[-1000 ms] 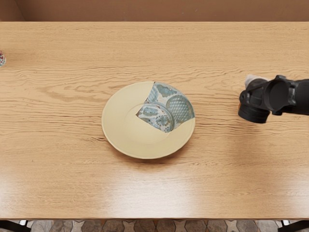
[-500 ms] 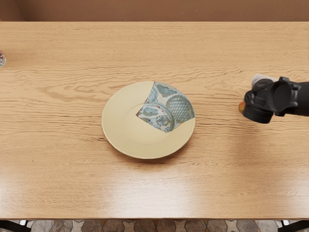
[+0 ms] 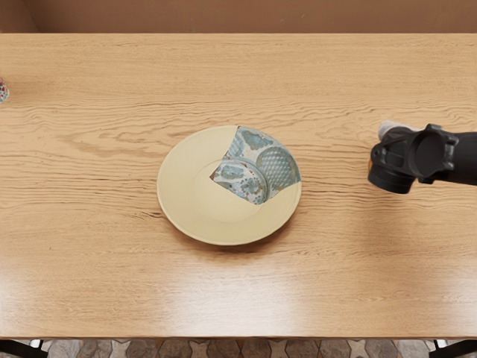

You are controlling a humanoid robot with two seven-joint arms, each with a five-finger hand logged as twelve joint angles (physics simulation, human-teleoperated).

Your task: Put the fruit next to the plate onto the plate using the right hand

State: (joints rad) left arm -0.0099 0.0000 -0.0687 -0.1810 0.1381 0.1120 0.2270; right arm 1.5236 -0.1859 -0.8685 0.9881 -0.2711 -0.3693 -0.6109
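1 plate (image 3: 186, 201), 1 right hand (image 3: 393, 165) well apart on table (image 3: 112, 283) — grip can't be told, fruit hidden under hand. Vs 0.5 s ago: hand nudged left, toward plate.

One head view, slanting down onto table (image 3: 89, 283)

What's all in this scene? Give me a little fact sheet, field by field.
surface: wooden table
plate: cream plate, partly blue-patterned, mid-table, no fruit on it
right hand: right hand over the table near its right edge, apart from the plate
fruit: not clearly visible, perhaps hidden under the hand
other: small object at the left edge, too cut off to identify
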